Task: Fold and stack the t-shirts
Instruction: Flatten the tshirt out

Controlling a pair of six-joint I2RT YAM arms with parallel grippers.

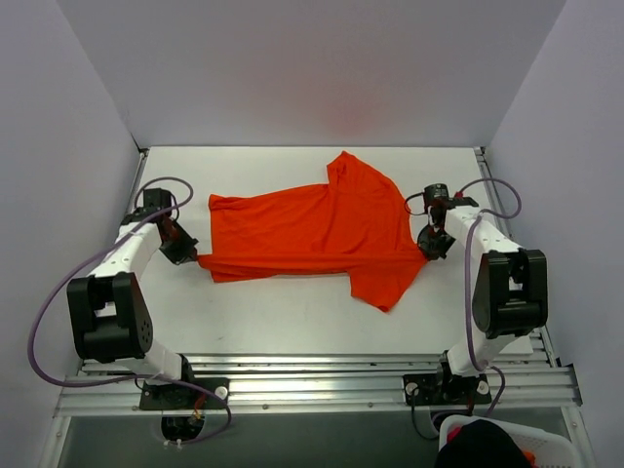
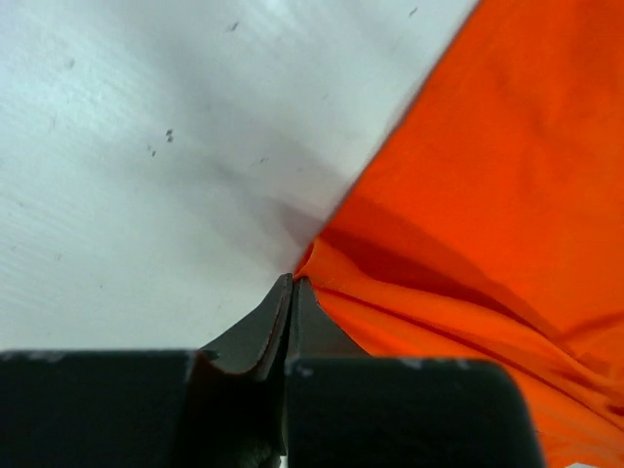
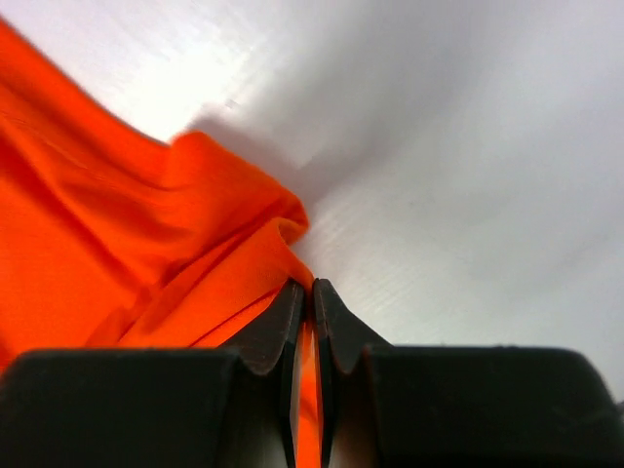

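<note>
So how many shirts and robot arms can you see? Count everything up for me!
Orange t-shirt: 1
Robot arms: 2, the left arm and the right arm
White basket: 1
Total: 4

No text, label, brand, number or sign can be read in any of the views.
</note>
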